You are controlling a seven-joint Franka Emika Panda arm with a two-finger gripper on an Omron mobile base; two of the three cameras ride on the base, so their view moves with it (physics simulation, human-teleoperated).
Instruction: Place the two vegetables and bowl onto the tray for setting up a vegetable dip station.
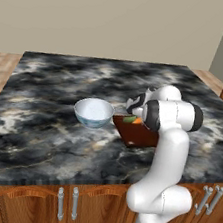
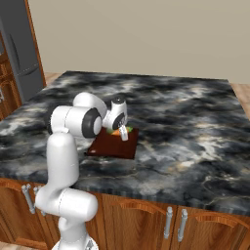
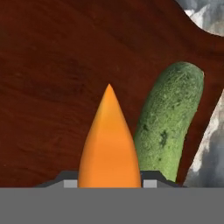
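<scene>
The hand is low over the tray, grasping the carrot, whose tip points to 12 o'clock in the hand view. The green vegetable lies on the tray just beside the carrot, at 3 o'clock. The bowl rests on the tabletop, just beside the tray at 9 o'clock in the left base view.

Tool low over the tray with the carrot between its fingers
</scene>
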